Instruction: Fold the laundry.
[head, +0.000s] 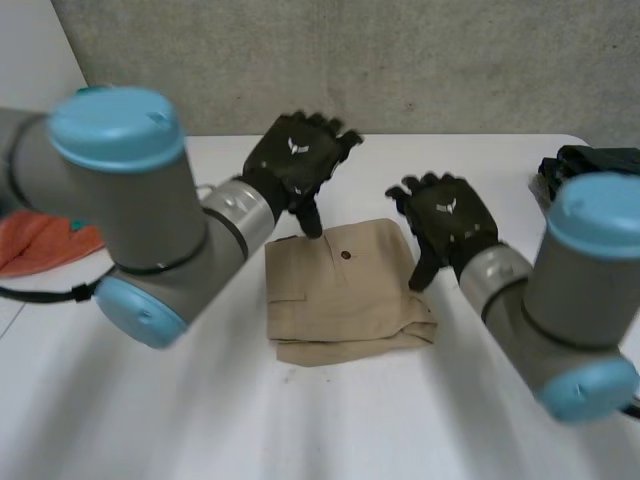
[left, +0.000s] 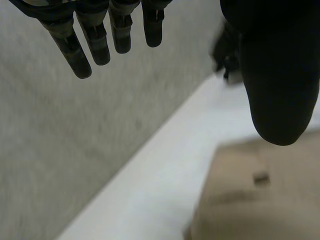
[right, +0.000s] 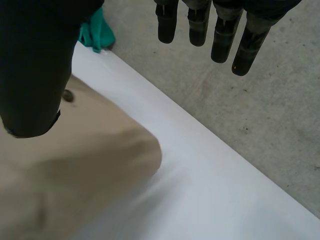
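A folded tan garment (head: 340, 292) with a small dark button lies flat on the white table (head: 330, 420) between my two hands. My left hand (head: 297, 160) hovers over its far left corner with fingers straight and the thumb hanging toward the cloth, holding nothing. My right hand (head: 447, 218) hangs above the garment's right edge, fingers spread, nothing in it. In the left wrist view the tan garment (left: 260, 195) lies below my thumb (left: 280, 75). Under my right hand (right: 35, 65), the right wrist view has a rounded corner of the tan garment (right: 85, 165).
An orange cloth (head: 40, 243) lies at the table's left edge. A dark bundle of clothing (head: 585, 163) sits at the far right. A teal cloth (right: 95, 32) lies beyond the tan garment. A grey wall rises behind the table.
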